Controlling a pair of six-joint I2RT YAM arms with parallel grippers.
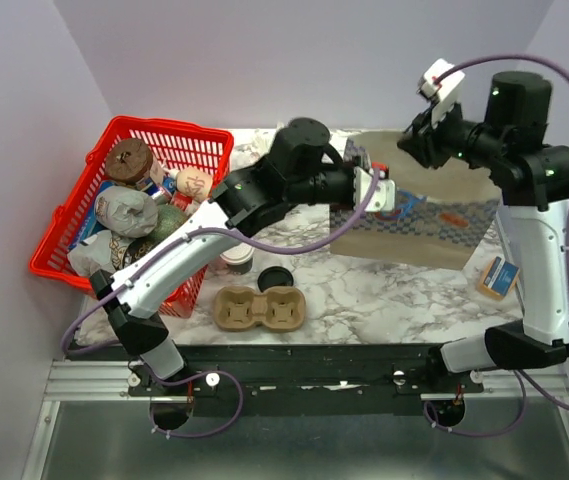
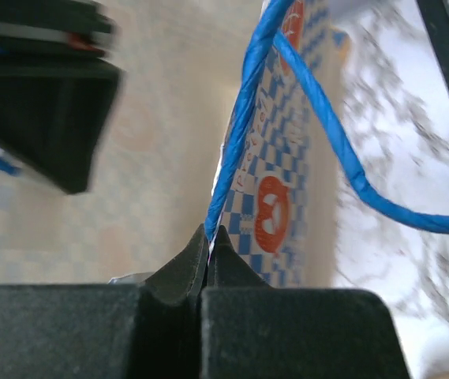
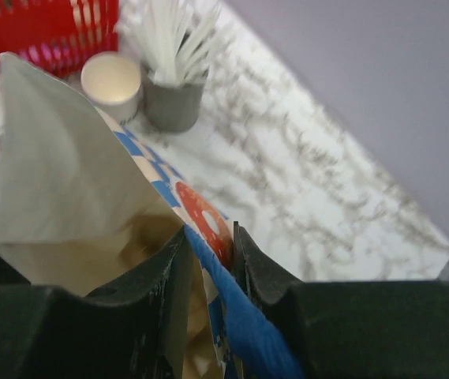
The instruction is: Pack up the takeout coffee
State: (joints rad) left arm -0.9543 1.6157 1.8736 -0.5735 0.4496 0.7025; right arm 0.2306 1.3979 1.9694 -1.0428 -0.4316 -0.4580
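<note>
Paper bag [image 1: 434, 215], L hand [image 2: 208, 241] pinching its edge, R hand [image 3: 210, 234] gripping blue handle [image 3: 236, 335], coffee [image 1: 236, 262] mostly hidden by arm [image 1: 189, 245]

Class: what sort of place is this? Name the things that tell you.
Probably a staged café takeout counter for robot practice: a marble-look table, a cardboard cup carrier and a printed paper bag.

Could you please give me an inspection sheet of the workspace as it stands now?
Surface: marble table, nothing spilled seen.
Job's things: takeout coffee standing on the table, unpacked; paper bag held between both grippers.
Clutter: full red basket, cup carrier, black lid, small box, stirrer cup, cream cup.
Grippers: left gripper and right gripper each shut on the bag's rim.
Cables: purple cables hanging in loops.
Surroundings: lilac walls.
</note>
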